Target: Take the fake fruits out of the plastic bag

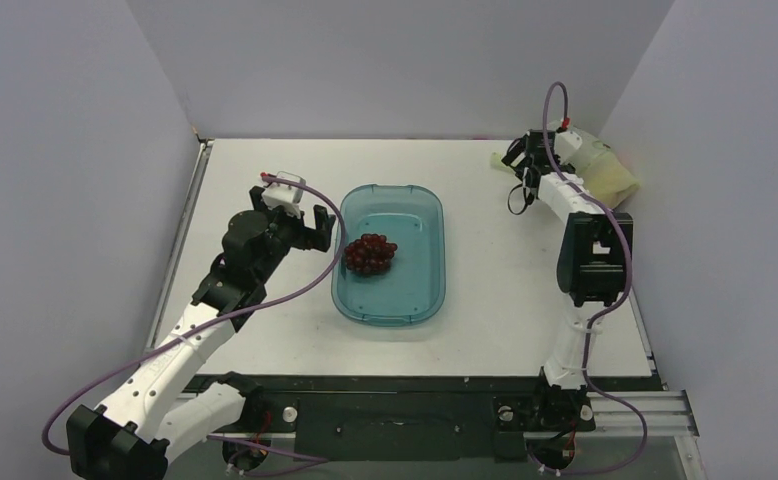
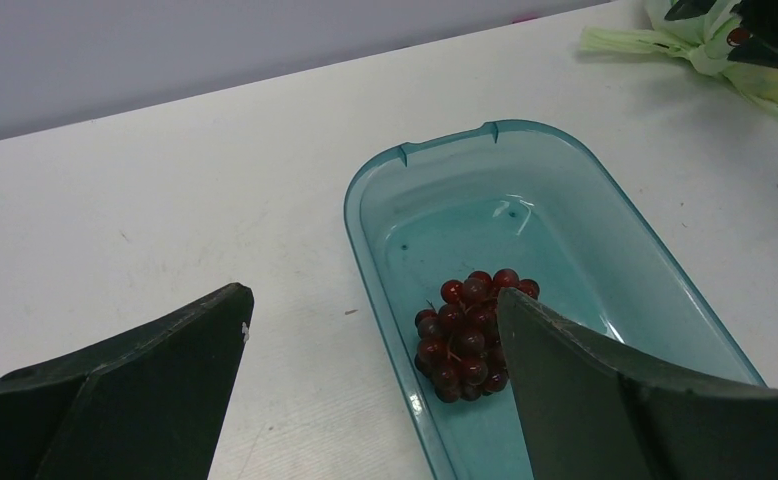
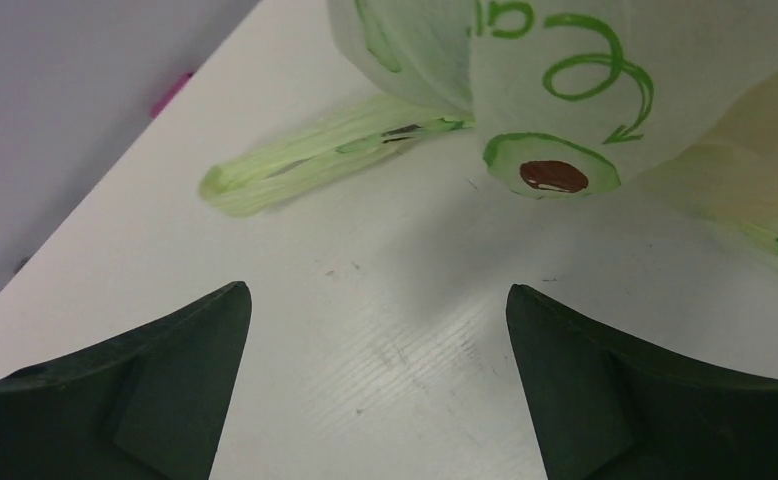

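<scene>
The top view looks down from above and behind the left arm [image 1: 180,345] and right arm [image 1: 590,250], facing the far wall from well back, so it takes in the whole desk [image 1: 505,260], the teal tray [image 1: 410,270] and the plastic bag [image 1: 610,170] in the far right corner. The left wrist view sits high behind the left jaws, facing across the desk toward that corner. It shares the tray, the grape bunch [image 2: 465,335] and the bag's edge with the top view. The right wrist view looks out between the right jaws, very near the bag's printed side and a loop handle [image 3: 305,160].
</scene>
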Action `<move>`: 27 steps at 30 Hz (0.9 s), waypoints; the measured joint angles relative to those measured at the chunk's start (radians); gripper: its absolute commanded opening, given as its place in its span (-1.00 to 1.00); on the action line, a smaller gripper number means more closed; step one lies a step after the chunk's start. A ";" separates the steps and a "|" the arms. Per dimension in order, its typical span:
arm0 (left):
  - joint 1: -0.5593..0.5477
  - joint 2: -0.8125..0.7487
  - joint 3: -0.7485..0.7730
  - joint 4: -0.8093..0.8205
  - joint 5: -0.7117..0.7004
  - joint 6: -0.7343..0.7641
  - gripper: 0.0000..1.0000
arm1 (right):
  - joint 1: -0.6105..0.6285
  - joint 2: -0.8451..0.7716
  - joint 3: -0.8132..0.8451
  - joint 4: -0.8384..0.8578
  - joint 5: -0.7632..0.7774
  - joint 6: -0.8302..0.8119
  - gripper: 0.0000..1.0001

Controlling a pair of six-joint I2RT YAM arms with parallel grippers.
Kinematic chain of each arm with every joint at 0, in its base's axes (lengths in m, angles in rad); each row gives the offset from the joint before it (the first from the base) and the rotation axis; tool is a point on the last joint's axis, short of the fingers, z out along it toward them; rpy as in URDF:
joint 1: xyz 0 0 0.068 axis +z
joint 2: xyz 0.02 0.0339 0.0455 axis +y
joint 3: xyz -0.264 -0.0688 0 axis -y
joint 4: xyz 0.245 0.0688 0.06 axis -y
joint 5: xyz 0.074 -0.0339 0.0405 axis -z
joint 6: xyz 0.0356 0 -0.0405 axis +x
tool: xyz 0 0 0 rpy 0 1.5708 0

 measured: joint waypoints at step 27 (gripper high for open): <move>-0.006 0.047 0.013 0.001 0.095 -0.027 0.83 | -0.064 0.525 0.467 0.148 -0.054 0.445 -1.00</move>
